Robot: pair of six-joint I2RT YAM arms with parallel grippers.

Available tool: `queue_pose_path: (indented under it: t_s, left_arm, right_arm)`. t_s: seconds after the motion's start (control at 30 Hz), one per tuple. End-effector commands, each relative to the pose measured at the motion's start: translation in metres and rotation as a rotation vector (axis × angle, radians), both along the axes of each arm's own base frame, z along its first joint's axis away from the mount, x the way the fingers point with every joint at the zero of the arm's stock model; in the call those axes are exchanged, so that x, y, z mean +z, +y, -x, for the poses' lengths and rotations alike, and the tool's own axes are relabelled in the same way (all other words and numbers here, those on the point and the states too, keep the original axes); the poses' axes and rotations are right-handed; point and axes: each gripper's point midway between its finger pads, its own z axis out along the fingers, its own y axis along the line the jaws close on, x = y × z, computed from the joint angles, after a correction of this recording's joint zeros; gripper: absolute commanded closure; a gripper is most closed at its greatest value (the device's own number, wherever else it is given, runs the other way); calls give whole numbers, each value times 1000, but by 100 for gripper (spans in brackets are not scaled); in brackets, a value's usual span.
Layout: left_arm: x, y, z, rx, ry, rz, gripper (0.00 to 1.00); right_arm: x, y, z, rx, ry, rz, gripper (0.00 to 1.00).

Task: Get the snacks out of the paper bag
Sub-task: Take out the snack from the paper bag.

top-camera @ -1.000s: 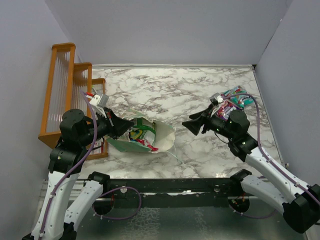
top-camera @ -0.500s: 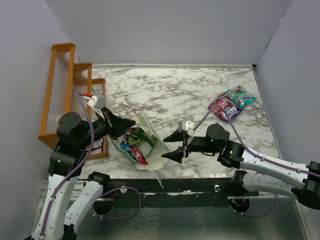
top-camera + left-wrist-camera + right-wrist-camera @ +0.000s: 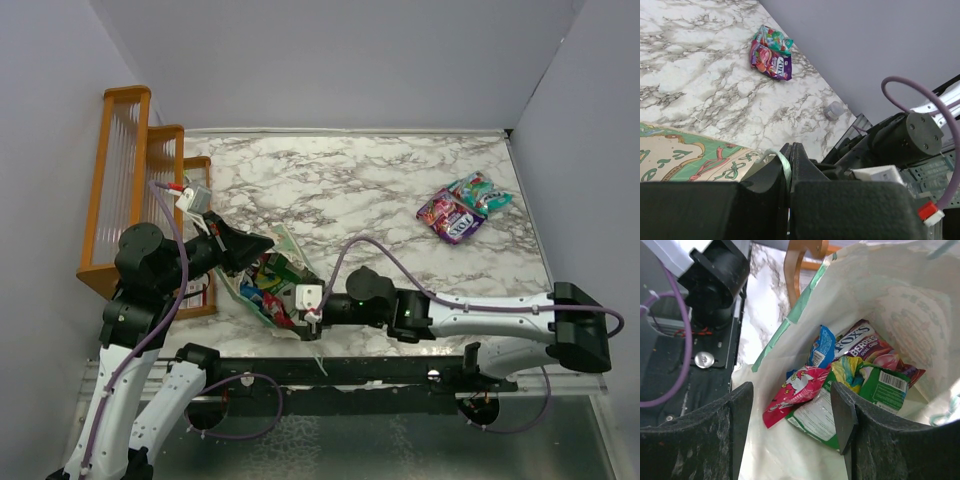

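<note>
My left gripper [image 3: 266, 243] is pinched tight on the paper bag [image 3: 292, 262] at its handle, about 9 o'clock on the table. The snacks [image 3: 840, 377] are piled inside it. My right gripper [image 3: 791, 395] is at the bag's mouth, jaws apart, gripping nothing. Two loose packets [image 3: 463, 208] lie at 2 o'clock.

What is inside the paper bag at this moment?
Inside the paper bag lie snacks: a pink packet, a blue packet, a Fox's Berries packet and a green packet. They overlap, so anything under them is hidden.
</note>
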Motion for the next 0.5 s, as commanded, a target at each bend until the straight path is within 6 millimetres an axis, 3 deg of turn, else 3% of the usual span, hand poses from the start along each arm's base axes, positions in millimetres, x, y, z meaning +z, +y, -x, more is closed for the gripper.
queue_pose_path:
  t_s: [0.0,0.3,0.47]
  left_arm:
    - [11,-2,5,-23,-45,20,100]
    - [11,-1,7,-24,-49,4,100]
    - [12,0,7,-20,-49,5,100]
  right_arm:
    - [1,16,-20,-89,-107,-2,37]
    - [-23,26,-23,2,-296,77,37]
    - [-29,40,-9,119,-314,85,36]
